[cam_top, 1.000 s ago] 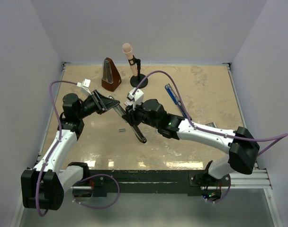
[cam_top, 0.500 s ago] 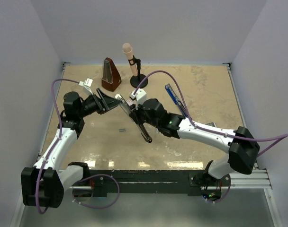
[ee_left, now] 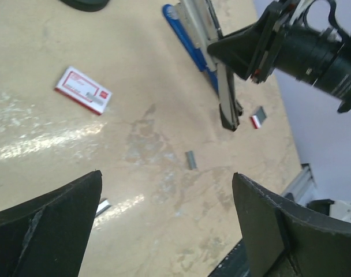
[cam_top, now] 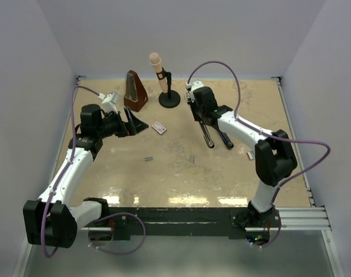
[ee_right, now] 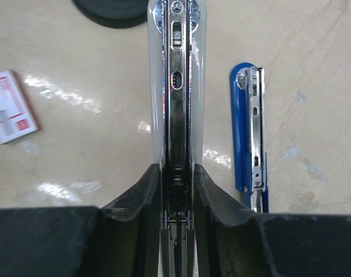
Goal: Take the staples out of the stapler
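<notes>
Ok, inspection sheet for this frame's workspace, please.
Surface: beige marbled tabletop, glare patches near front.
Job's things: long slim pale stapler with silvery rail in right gripper; two small grey staple strips loose on table.
Clutter: blue stapler-like bar, white red-printed box, brown pyramid metronome, pink microphone on black stand.
Grippers: left gripper open, empty; right gripper shut on stapler.
Cables: purple cables, along both arms.
Surroundings: plain pale walls.

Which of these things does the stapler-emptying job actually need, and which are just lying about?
Job: stapler clamped in the right fingers; perhaps the blue stapler lying beside it; loose staples on the table.
Lying about: brown metronome; pink microphone on its stand; small white box with red print.
</notes>
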Available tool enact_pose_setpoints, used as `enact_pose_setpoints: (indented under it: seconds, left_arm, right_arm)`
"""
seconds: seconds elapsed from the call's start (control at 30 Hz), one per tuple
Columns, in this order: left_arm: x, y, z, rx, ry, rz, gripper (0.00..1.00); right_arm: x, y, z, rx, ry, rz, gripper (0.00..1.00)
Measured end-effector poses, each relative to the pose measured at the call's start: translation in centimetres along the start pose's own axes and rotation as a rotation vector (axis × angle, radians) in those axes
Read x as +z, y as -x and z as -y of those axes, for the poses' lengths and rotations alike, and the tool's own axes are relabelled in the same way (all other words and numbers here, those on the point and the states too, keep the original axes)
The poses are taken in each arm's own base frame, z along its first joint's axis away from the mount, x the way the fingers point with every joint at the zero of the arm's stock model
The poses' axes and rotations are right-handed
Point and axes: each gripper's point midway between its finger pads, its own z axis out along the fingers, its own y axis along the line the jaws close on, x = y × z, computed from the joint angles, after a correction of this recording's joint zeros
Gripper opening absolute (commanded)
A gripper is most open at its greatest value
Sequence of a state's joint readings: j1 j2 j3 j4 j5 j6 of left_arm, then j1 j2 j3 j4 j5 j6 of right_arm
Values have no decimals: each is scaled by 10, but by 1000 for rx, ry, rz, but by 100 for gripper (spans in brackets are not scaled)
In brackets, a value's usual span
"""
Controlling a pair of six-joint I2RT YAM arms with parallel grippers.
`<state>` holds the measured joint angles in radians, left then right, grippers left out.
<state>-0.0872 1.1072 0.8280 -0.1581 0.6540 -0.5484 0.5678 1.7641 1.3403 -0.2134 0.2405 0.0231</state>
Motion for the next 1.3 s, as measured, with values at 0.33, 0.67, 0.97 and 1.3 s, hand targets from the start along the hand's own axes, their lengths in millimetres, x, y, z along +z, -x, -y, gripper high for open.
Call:
enact_pose_setpoints:
  seconds: [0.33, 0.67, 0.97, 1.3]
  left_arm:
    - [-26, 8, -32, 99, 267, 94, 96]
    - [-39, 17, -47, 109, 373, 144, 96]
    - [-41, 16, -51, 103, 398, 142, 96]
    - [-45, 17, -48, 109, 399, 157, 96]
  right_arm:
    - [78, -39, 34, -49, -26, -200, 0]
    - [100, -59, 31, -60, 1, -252, 35]
    - [97, -52, 32, -27, 6, -234, 65]
    - [13, 5, 58, 223, -88, -71, 68]
